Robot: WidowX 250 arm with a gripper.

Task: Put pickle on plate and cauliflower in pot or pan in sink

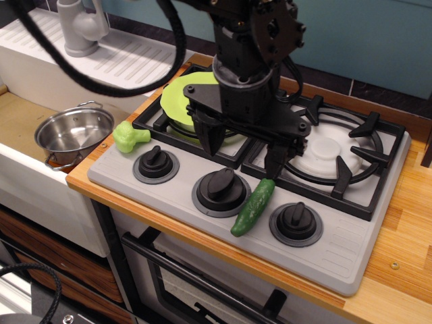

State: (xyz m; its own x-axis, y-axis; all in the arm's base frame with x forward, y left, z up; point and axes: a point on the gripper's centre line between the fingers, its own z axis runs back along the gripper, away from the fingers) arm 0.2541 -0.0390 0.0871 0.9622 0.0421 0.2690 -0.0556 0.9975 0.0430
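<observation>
The dark green pickle (253, 206) lies on the grey stove front between the middle and right knobs. My gripper (241, 150) hangs open and empty just above and behind it, one finger (210, 133) left and one finger (273, 160) right. The lime-green plate (177, 101) rests on the left burner grate, partly hidden by the gripper. The light green cauliflower (129, 135) sits at the stove's left edge. The shiny steel pot (73, 133) stands empty in the tan sink (20, 121).
Three black knobs (220, 190) line the stove front. The right burner grate (337, 155) is bare. A grey tap (81, 27) and ribbed drainboard (121, 57) stand behind the sink. Black cables arc over the upper left.
</observation>
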